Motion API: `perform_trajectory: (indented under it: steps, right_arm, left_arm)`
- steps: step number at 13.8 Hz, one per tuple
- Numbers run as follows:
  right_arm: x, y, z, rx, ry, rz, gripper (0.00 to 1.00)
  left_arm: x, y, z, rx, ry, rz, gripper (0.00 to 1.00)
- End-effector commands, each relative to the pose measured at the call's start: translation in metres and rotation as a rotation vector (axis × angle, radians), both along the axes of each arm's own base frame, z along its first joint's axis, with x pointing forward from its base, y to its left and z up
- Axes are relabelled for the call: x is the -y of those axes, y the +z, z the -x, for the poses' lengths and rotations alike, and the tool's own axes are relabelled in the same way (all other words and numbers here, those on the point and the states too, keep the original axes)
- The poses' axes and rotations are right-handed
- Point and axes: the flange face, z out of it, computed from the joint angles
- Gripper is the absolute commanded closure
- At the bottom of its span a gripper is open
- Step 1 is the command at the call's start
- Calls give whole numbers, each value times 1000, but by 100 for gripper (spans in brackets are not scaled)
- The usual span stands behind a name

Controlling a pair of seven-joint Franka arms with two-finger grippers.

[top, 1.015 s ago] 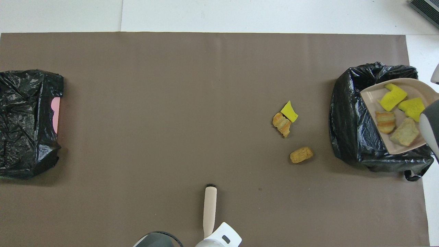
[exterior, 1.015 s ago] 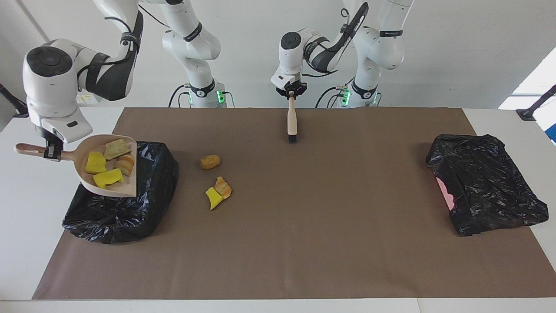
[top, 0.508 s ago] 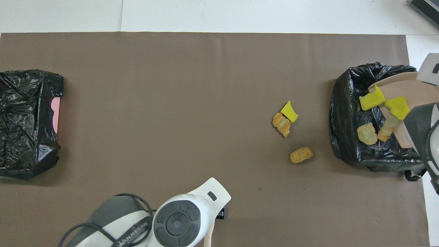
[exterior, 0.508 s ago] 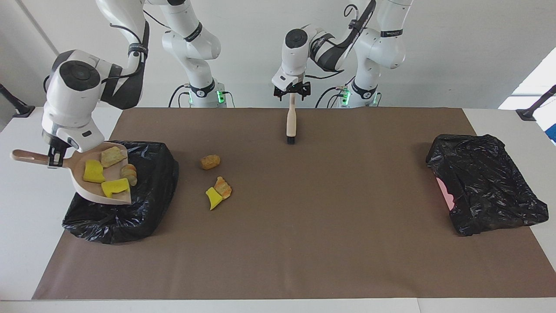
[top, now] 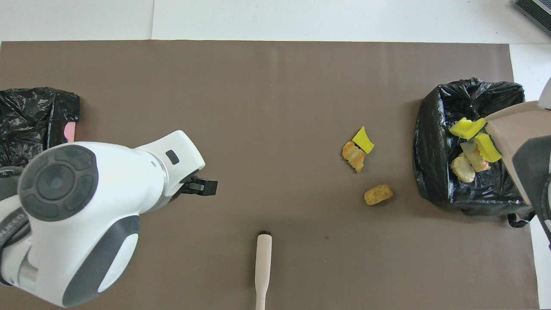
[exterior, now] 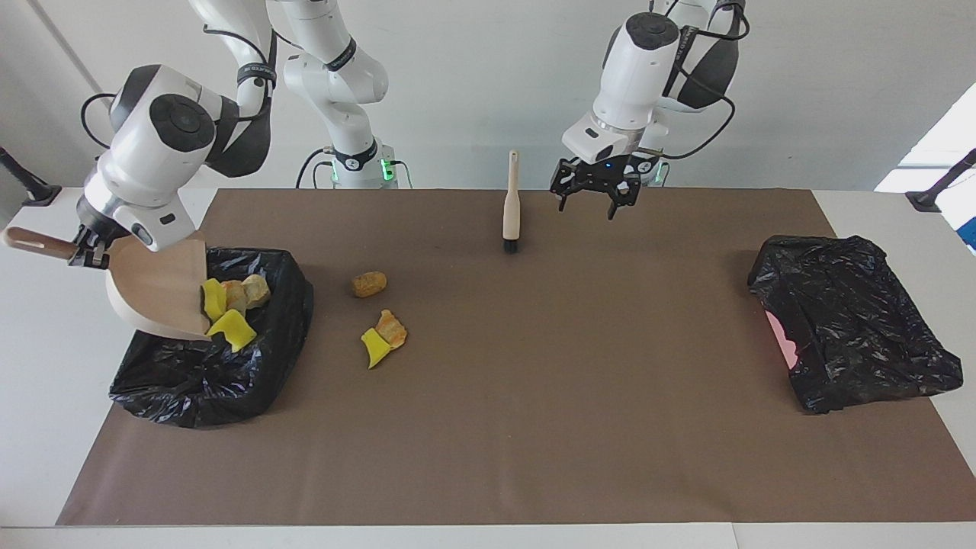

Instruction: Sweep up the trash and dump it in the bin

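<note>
Right end effector (exterior: 90,252) tilts dustpan (exterior: 156,293) over bin (exterior: 221,358); left arm raised.

light: bright, even | shadows: soft | focus: seemingly sharp

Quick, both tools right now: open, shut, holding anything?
Left tool: open, empty, raised beside the brush.
Right tool: shut on the dustpan handle, tipping trash into the bin.
</note>
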Motion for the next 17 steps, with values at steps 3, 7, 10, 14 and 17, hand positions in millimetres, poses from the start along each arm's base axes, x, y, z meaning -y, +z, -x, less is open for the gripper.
perform_trajectory:
  steps: [3,7,10,14,17]
  right_arm:
    - [1,36,42,7,-118,2,100]
    - [-29,36,59,116,-332,-113,100]
    - [-77,28,57,256,-467,-221,100]
    - [-143,16,53,472,-767,-415,100]
    - [-198,-10,38,605,-939,-459,100]
  left_arm:
    - [-101,80,-40,22,-38,-49,0]
    - [-147,133,-33,-15,-26,-61,0]
    - [-182,156,-38,-65,38,-52,0]
    - [-205,161,-43,-81,49,-54,0]
    - [-204,168,-37,-68,23,-62,0]
